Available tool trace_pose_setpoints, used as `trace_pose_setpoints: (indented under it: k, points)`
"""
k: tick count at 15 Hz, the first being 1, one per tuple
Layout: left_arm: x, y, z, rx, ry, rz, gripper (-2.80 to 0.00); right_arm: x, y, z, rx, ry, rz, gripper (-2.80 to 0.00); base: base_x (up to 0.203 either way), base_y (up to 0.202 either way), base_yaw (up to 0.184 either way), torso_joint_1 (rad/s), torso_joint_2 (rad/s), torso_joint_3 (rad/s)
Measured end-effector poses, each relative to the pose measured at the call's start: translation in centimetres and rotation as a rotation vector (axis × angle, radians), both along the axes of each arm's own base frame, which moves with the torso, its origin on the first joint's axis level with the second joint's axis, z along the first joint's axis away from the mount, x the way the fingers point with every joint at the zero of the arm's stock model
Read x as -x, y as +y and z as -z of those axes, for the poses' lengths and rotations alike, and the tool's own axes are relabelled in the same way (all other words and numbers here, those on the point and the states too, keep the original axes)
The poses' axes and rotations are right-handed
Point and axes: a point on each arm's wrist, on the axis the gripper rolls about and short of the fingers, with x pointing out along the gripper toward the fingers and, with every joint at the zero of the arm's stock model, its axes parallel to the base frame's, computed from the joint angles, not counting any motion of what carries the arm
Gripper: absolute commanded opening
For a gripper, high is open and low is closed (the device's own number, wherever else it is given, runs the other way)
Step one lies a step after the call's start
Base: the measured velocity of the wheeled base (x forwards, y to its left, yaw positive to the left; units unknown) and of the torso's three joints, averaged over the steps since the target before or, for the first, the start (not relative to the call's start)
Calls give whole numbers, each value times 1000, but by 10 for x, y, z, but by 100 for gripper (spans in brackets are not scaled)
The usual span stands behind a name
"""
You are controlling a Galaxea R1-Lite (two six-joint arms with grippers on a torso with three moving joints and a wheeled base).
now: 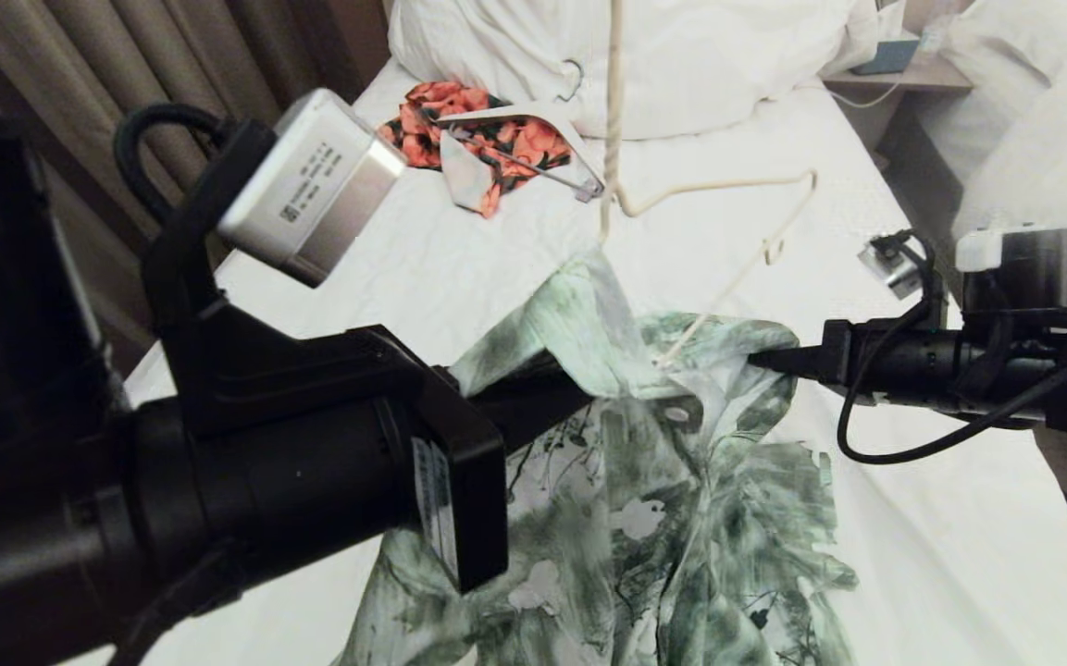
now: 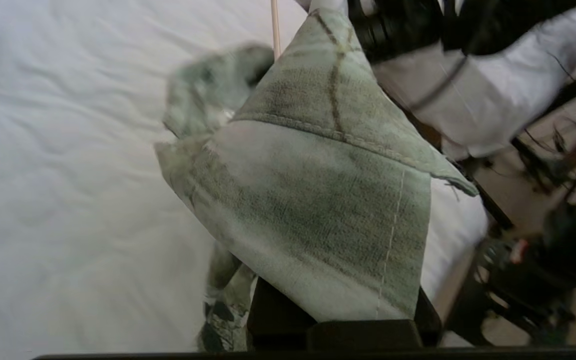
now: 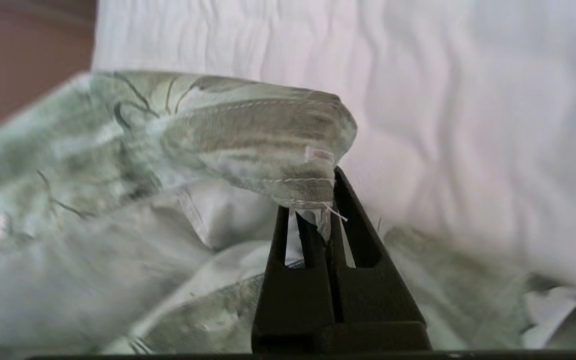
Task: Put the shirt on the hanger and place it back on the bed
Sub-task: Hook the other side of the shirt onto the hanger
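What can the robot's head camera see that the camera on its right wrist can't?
Only the head view shows the cream hanger poking out of the shirt's collar, the orange-red garment with a white hanger farther up the bed, and the left tool under the fabric. Only the right wrist view shows, close up, the right tool shut on a stitched edge. Both show the green shirt and the white bed.

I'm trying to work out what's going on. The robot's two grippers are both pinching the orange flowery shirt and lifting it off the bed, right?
Not quite. The head view shows the left gripper and right gripper pinching the green shirt. The orange garment lies untouched farther up the bed.
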Motion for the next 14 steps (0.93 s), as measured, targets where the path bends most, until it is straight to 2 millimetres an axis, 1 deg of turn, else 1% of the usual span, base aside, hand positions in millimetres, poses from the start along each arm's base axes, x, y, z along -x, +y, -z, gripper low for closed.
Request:
trace_pose_setpoints:
  k: [3,10,14]
  points:
    - [-2,-9,7,-30,25,9,-280,-4,-7,-7,-5,-22,21,-280,0,0,0,0,0,0]
    - [-8,-20,23,-85,55,8,-280,-9,-22,-16,-6,-42,68,-280,0,0,0,0,0,0]
    - [-13,-25,31,-112,70,2,-280,-12,-36,-21,-6,-61,107,-280,0,0,0,0,0,0]
